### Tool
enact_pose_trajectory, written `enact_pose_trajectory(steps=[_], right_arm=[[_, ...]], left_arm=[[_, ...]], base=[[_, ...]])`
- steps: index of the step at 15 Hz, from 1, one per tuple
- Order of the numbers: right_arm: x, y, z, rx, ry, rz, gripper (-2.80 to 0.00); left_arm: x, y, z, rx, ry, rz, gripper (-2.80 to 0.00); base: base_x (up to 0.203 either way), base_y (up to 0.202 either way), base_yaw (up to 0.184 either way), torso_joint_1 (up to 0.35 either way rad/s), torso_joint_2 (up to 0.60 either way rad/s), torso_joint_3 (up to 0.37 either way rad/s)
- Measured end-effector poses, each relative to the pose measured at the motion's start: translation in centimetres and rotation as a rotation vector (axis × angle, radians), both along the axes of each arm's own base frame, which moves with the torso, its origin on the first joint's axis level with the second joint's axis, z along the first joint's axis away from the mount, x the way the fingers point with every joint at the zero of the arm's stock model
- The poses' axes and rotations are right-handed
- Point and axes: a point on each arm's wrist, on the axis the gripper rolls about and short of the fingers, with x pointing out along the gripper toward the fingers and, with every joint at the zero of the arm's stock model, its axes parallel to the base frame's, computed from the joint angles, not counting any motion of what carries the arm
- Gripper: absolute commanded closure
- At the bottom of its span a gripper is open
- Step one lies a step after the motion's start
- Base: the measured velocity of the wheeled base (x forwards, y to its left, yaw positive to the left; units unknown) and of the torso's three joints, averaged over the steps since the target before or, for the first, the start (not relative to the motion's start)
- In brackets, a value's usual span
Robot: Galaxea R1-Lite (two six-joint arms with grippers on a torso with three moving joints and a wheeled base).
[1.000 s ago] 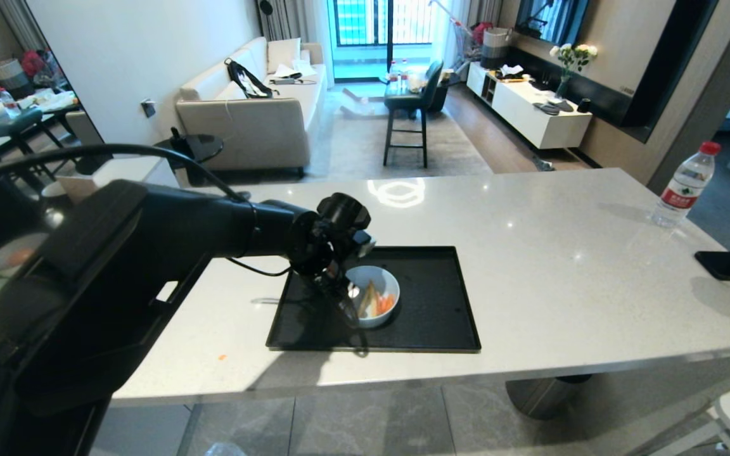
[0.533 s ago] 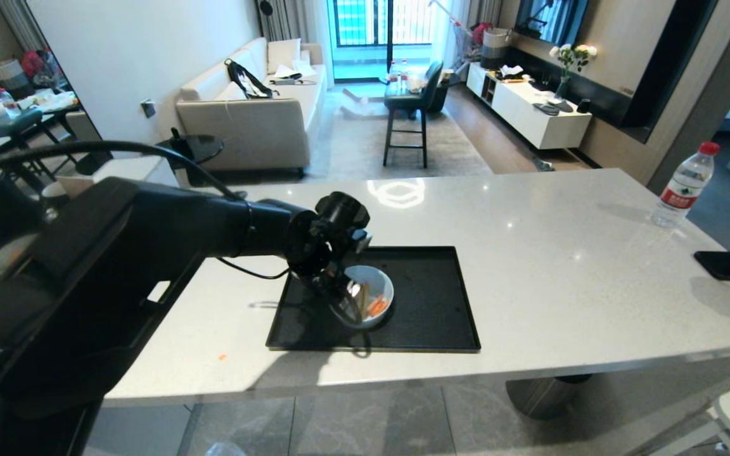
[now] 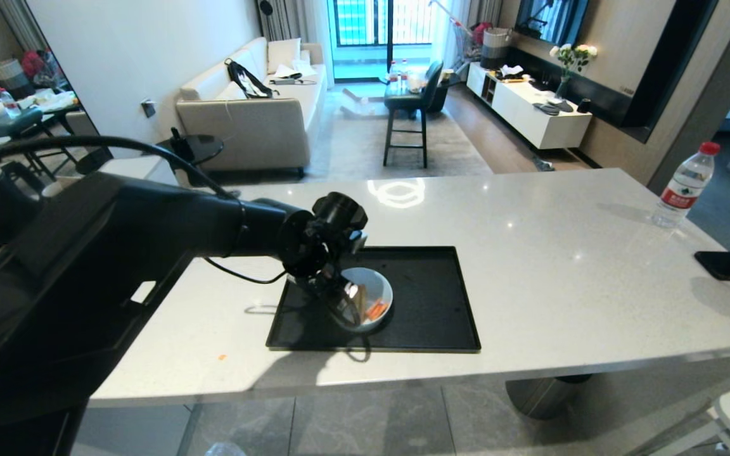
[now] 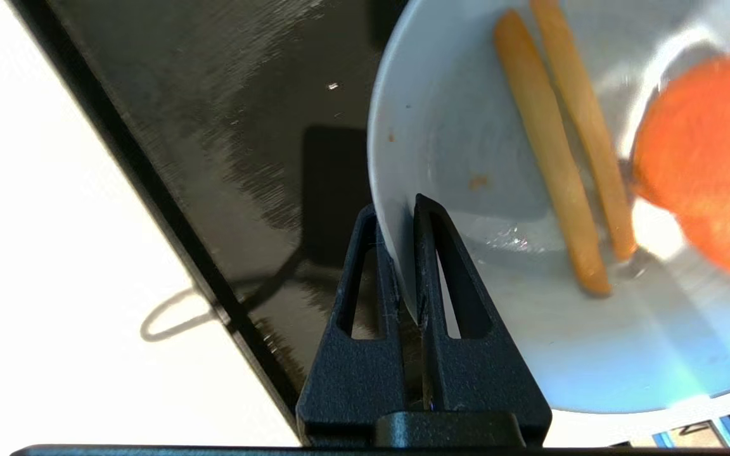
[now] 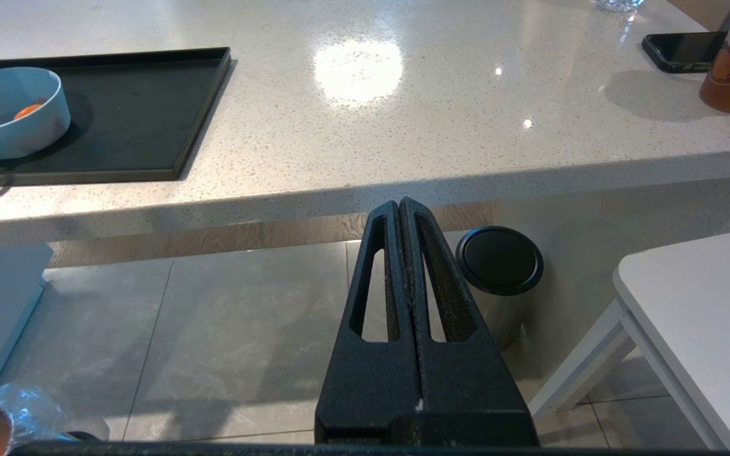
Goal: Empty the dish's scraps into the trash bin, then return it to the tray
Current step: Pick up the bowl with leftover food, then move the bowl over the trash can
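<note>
- We see the dish point(image 3: 371, 297), a pale blue-white bowl, tilted over the tray point(image 3: 428, 304).
- Scraps point(image 4: 555, 158), yellow sticks and an orange piece, lie inside it.
- The matte-black tray rests flat.

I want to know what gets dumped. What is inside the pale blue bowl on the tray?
The dish holds thin yellow sticks and an orange piece, the scraps. The left gripper pinches its rim; the head view shows the arm hiding part of the inside.
</note>
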Motion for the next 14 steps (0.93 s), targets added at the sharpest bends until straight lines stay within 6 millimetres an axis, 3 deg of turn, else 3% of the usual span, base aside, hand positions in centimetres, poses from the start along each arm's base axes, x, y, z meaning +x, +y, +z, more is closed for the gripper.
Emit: enact_pose_trajectory(steps=[6, 14], right_arm=[[0.0, 0.0, 0.0, 0.0, 0.0, 0.0, 0.0], [0.0, 0.0, 0.0, 0.0, 0.0, 0.0, 0.0]], left_arm=[[-0.2, 1.7, 2.3, -0.074, -0.024, 0.12, 0.0], [-2.6, 3.7, 4.8, -0.141, 0.088, 0.302, 0.0]], base=[[0.0, 0.0, 0.0, 0.0, 0.0, 0.0], [0.0, 0.0, 0.0, 0.0, 0.0, 0.0]])
